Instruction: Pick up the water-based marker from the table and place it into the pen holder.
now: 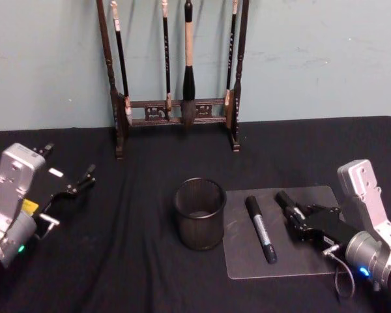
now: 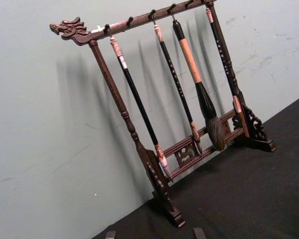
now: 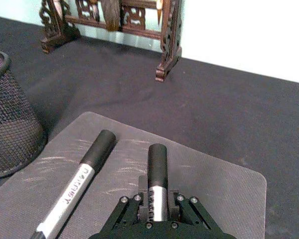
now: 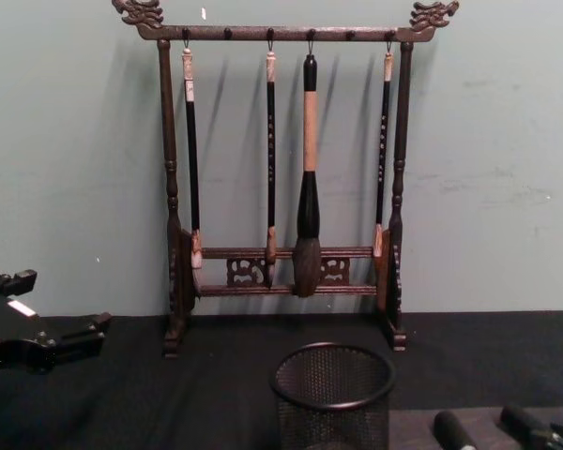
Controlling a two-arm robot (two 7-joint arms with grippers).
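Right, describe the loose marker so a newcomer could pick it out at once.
On the black table, find the clear mat beside the mesh pen holder. Two markers are there. The loose marker is the one nearer the holder; its twin is clamped in the right gripper.

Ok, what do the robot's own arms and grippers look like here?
Both wrists are boxy silver-grey metal housings on rounded grey joints. The left gripper has slim black jaws, a white label, a yellow sticker and a green light. The right gripper has black jaws, a blue light and a thin looped cable.
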